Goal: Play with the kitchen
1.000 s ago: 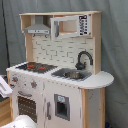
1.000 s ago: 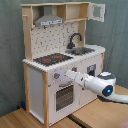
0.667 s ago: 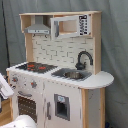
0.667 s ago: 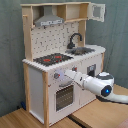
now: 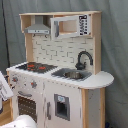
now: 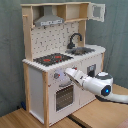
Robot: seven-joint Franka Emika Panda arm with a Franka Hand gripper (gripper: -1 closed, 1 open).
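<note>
The kitchen (image 5: 55,75) stands on a wooden floor before a grey curtain (image 5: 115,45), its black hob (image 6: 52,59) with red rings beside the sink (image 6: 84,50) and black faucet (image 6: 75,39), a grey hood (image 6: 49,21) above. In the second exterior view, the white arm (image 6: 97,86) reaches toward the front panel, the gripper (image 6: 67,73) by the knobs (image 6: 56,76) above the oven door (image 6: 64,96). The fingers are apart.

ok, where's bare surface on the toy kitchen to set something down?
Best bet: the rounded counter end, right of the sink in the first exterior view; it looks bare. The open shelf beside the grey hood also looks empty. The hob is flat but ringed. Crowded: the front by the knobs, where the claw is.
</note>
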